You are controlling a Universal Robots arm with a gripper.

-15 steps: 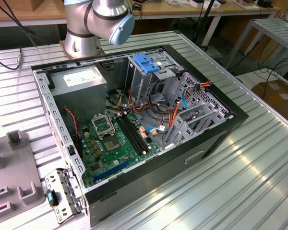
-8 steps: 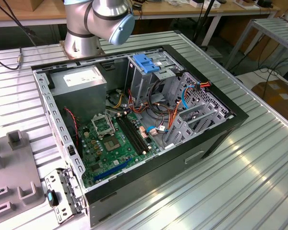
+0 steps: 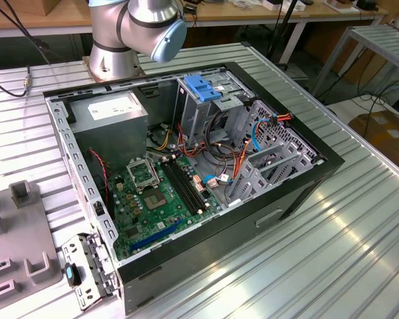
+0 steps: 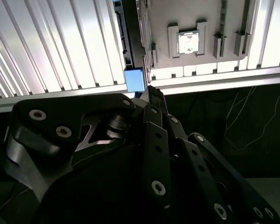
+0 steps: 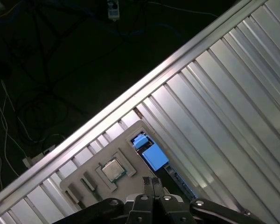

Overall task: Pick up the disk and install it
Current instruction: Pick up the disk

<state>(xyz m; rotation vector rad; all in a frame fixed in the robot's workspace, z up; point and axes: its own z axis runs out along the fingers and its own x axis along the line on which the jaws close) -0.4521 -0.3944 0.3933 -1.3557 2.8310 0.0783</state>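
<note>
Hovering above disk [image 5: 154, 156], blue end tab showing, at grey fixture [image 5: 121, 140] edge; fingers [image 5: 148, 185] pressed together, empty.

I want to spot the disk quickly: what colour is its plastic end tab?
Blue; the end tab shows best in the first wrist view.

Disk [image 5: 154, 157]: one end covered by the end effector [image 5: 151, 182] in the first wrist view (you cannot judge contact between them). End effector: body cut off by that picture's edge. Arm [image 3: 136, 30]: upper part cropped at the exterior view's top. Grey plate [image 3: 13, 242]: cropped at that view's left.
</note>
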